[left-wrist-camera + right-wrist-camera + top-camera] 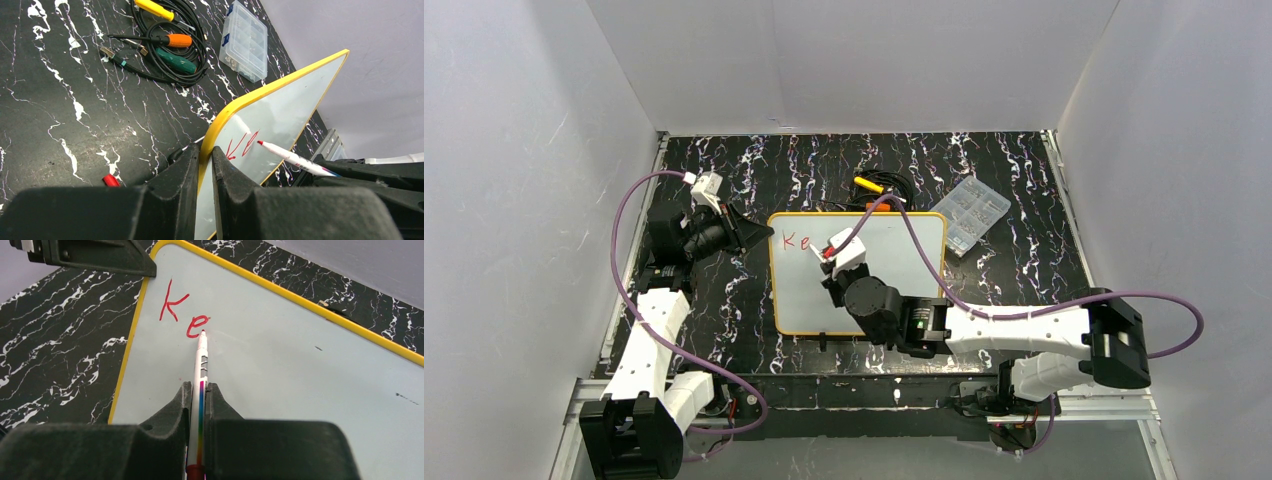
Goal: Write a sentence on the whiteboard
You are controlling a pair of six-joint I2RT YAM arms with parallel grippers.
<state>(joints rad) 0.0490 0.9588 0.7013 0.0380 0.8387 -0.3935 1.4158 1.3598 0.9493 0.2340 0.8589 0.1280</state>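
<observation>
Black marbled table (1024, 265) bears the whiteboard (799, 290); left gripper (205, 150) pinches its yellow rim, right gripper (199, 387) clamps a marker (202, 355) (tip at the sentence (172, 305), 2 red letters).

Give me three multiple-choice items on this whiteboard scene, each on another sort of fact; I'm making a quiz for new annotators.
1. Where does the left end effector grip the whiteboard?
A. mid-surface
B. nowhere
C. on its yellow rim

2. What colour is the lettering?
A. red
B. blue
C. green

3. What state is the marker in?
A. lying on the table
B. clamped in the right end effector, tip by the "e"
C. capped in a box

Key: 1 C, the left wrist view shows its fingers pinching the rim; 2 A, the "Ke" is red; 3 B, the right wrist view shows the fingers shut on its barrel.
</observation>
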